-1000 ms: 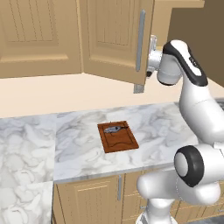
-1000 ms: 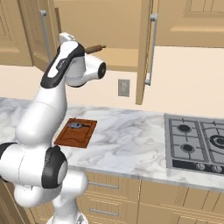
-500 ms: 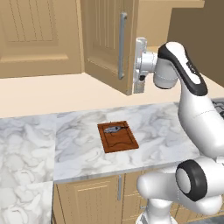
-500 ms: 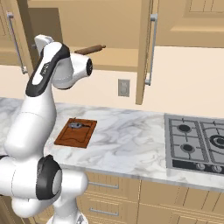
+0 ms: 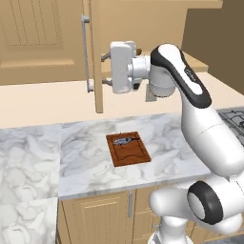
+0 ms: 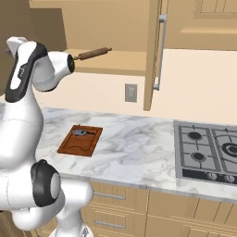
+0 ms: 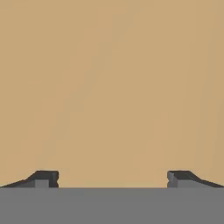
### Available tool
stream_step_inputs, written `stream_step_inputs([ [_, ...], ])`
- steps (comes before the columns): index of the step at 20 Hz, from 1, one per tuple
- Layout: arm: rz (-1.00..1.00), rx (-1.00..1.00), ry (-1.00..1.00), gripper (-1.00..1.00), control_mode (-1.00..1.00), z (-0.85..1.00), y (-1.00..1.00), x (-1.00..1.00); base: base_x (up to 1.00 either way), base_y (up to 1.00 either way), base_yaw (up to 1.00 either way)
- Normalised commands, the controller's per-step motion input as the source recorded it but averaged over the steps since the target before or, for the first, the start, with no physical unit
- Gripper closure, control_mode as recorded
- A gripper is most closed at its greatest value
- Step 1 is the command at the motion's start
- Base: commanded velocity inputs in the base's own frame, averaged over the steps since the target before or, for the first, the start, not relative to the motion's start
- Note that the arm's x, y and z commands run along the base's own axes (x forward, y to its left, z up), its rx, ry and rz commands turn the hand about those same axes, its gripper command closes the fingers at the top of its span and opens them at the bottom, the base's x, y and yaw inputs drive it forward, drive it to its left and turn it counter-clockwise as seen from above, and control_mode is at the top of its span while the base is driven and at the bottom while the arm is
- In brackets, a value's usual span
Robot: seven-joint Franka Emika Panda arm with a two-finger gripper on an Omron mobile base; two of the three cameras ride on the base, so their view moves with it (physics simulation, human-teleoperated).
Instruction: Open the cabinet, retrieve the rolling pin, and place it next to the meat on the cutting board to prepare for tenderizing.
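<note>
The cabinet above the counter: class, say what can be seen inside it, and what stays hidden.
Inside the cabinet, a rolling pin lies on the shelf near its front edge. The robot's arm covers the shelf's left end in the right base view, and its gripper and wrist block part of the interior in the left base view.

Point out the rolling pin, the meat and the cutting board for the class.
rolling pin (image 6: 95, 53), right base view, middle of its wooden barrel.
meat (image 5: 124, 140), left base view, centre of the grey lump.
cutting board (image 5: 129, 152), left base view, bare wood below the meat.
</note>
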Motion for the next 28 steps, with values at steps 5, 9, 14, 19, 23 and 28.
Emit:
stream_step_inputs([
  [5,0.05,-0.12,0.01,-1.00,-1.00,-0.01,0.90,0.00,0.00,0.00,0.00],
  [9,-0.02,-0.17,0.03,-1.00,-1.00,-0.09,0.40,0.04,0.00,0.00,0.00],
  [14,-0.15,-0.13,0.00,-1.00,-1.00,0.00,-0.28,0.00,0.00,0.00,0.00],
  [19,-0.21,-0.09,0.00,-1.00,-1.00,0.00,-0.54,0.00,0.00,0.00,0.00],
  [23,-0.27,-0.08,0.02,-1.00,-1.00,0.00,-0.56,0.00,0.00,0.00,0.00],
  [28,-0.32,-0.08,0.08,-1.00,-1.00,0.00,-0.57,0.09,0.00,0.00,0.00],
])
